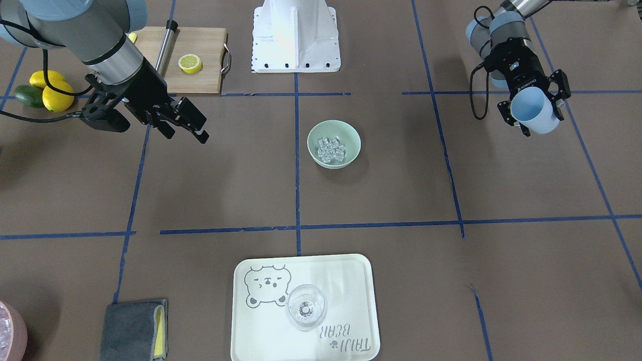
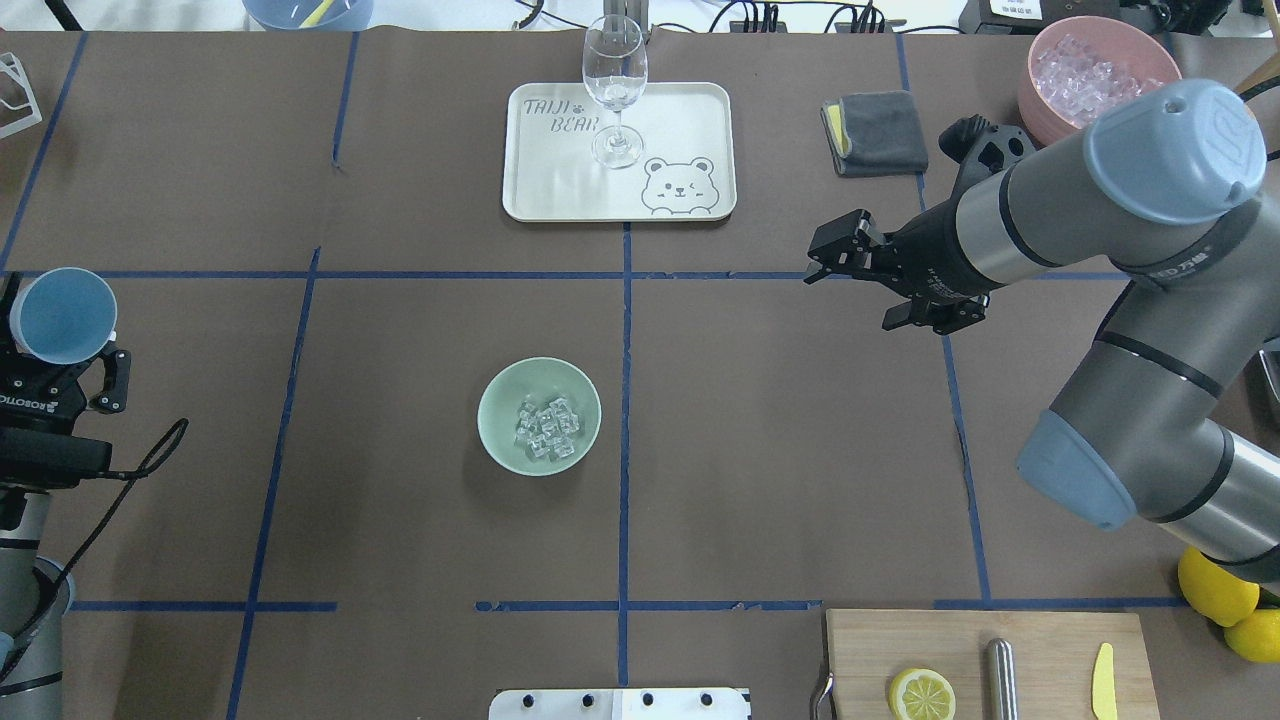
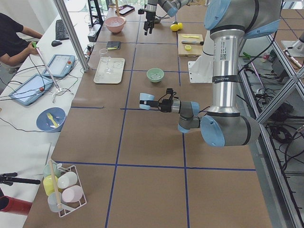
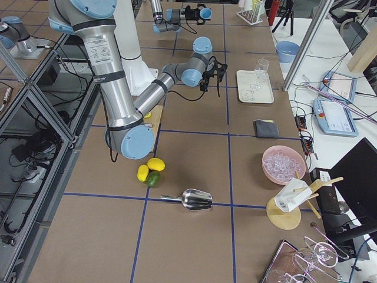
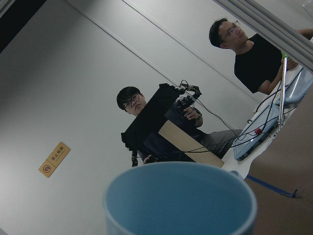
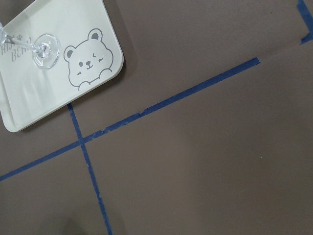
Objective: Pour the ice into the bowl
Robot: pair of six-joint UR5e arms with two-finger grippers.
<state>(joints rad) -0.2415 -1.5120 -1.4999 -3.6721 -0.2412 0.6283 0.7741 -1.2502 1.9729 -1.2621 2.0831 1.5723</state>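
Observation:
The pale mint-green bowl [image 1: 352, 133] stands upright near the table's middle and holds a pile of clear ice cubes [image 1: 331, 149]. The overhead view shows the bowl [image 2: 500, 398] and the ice [image 2: 548, 430] too. My left gripper [image 1: 537, 114] is shut on a light blue cup [image 1: 531, 108], held tilted in the air far to the bowl's side. In the left wrist view the cup [image 5: 181, 198] looks empty inside. My right gripper [image 2: 832, 256] is open and empty, hovering above the table, well away from the bowl.
A white bear tray [image 2: 690, 120] carries a clear wine glass [image 2: 614, 85]. A grey cloth [image 2: 880, 132] and a pink container of ice [image 2: 1090, 75] lie beyond my right arm. A cutting board [image 2: 1040, 640] holds a lemon half [image 2: 921, 693]. Lemons [image 2: 1225, 600] lie beside it.

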